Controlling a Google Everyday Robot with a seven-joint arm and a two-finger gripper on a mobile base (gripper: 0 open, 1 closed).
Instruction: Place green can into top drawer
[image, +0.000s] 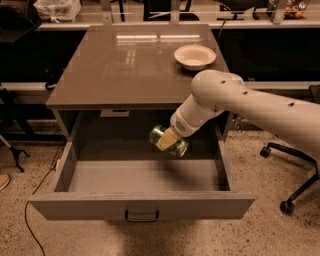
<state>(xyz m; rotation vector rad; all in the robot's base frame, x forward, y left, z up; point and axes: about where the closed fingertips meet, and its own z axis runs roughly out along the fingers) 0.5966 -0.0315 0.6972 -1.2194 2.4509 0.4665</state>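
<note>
The two-finger gripper (168, 141) at the end of the white, rounded robot arm (250, 107) is opening around the small, cylindrical, leaf-patterned green can (158, 134). Its tan pads are letting go of the can's side. The arm enters from 3 o'clock and slopes down towards the centre, its wrist passing just under the front edge of the table top.

The green can hangs in the air over the open cavity of the wide, shallow grey-beige top drawer (90, 206). It is tilted, close to lying on its side, with one silvery-rimmed end turned towards 10 o'clock. It sits above the rear half of the drawer, a little to the 3 o'clock side of the middle, and is clear of the drawer floor and walls.

The top drawer is pulled out towards 6 o'clock, and its plain flat front carries a small dark metal pull handle (141, 216) at the centre. Its floor shows no other object.

On the smooth brown-grey rectangular table top (125, 70), a cream round bowl (195, 56) stands near the corner at 1 o'clock, well apart from the can. A black wheeled chair base (286, 200) stands on the speckled floor at 4 o'clock. A pale plastic bag (56, 9) lies at 11 o'clock, beyond the table.
</note>
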